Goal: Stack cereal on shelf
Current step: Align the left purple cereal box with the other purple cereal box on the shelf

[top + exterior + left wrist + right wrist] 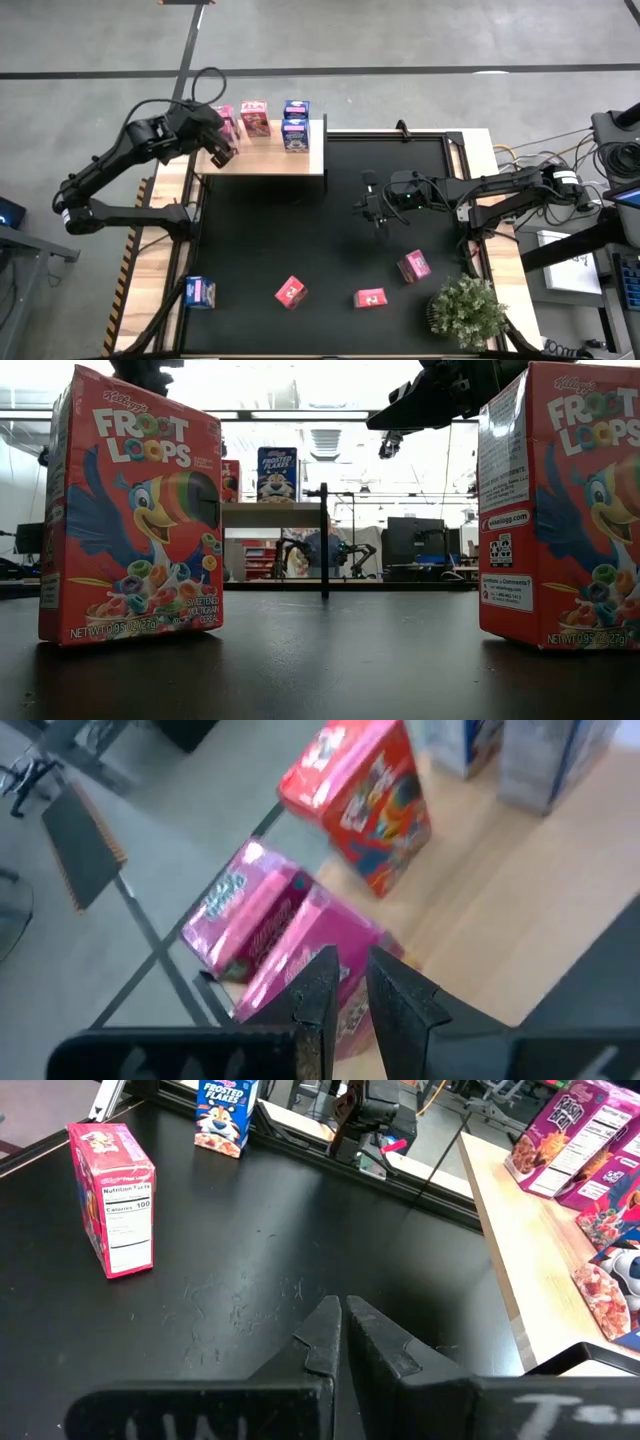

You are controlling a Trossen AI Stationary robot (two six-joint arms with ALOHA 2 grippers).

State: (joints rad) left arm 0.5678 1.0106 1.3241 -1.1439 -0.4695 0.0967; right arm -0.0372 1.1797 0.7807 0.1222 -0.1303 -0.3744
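Waiting at the near edge of the desk (300, 230): four cereal boxes not yet shelved, namely a blue box (200, 292) at the left, a pink box (290, 292) and a red box (370, 298) in the middle, and one more pink carton (413, 265) to the right, all standing well apart. Farther in, hovers the right gripper (377, 215) over bare black mat, fingers pressed together on nothing, near that last carton but not touching it. Farthest back, sits the shelf (270, 160) with a row of boxes on it: two pink ones (270, 930) at its left end, a red one beside them, blue ones at the right. Hangs the left gripper (220, 152) just above the pink pair, fingers almost together with only a slit between, pinching nothing visible.

Judging by this, looks like the moment just after a placement at the shelf's left end. Next probably calls for lifting clear without nudging the pink pair, then spreading wide over a box on the desk.
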